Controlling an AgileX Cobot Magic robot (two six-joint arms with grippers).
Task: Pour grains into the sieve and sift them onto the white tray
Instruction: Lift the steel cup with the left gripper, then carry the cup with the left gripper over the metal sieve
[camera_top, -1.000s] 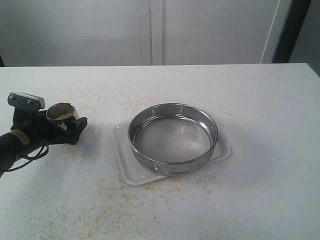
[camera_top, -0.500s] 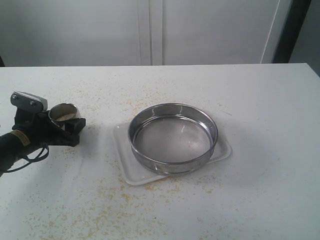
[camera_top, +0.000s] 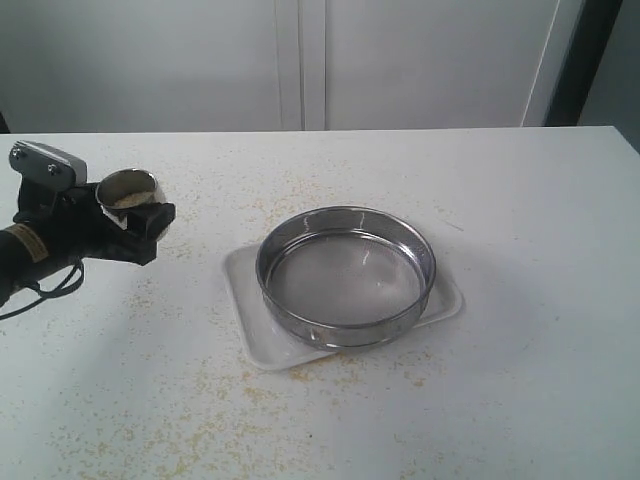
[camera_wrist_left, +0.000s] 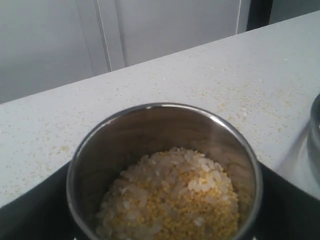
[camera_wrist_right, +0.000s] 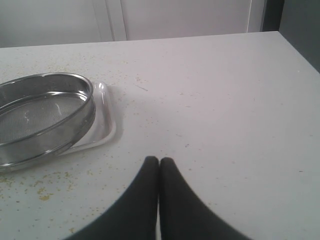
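Change since one second ago: the left pincer (camera_top: 130, 212) and the steel cup (camera_top: 127, 188) it carries now stand higher and slightly further back in the exterior view. The sieve (camera_top: 345, 275) and white tray (camera_top: 262, 345) are unmoved.

Left pincer: black fingers pinching the cup's sides, with the cup upright near the left edge of the bench (camera_top: 520, 200) and well apart from the sieve.

Right pincer (camera_wrist_right: 159, 161): dark tapered fingers pressed together, low over bare bench to the right of the tray.

Grains (camera_wrist_left: 170, 200): inside the cup, a mound of fine yellow granules mixed with paler, longer off-white ones. The cup is round, polished and reflective.

Sieve: wide, shallow steel ring with a fine grey mesh floor, resting on the tray. The tray is glossy, rectangular with rounded corners.

Stray granules (camera_top: 230, 385) speckle the matte white bench, thickest towards the near left.
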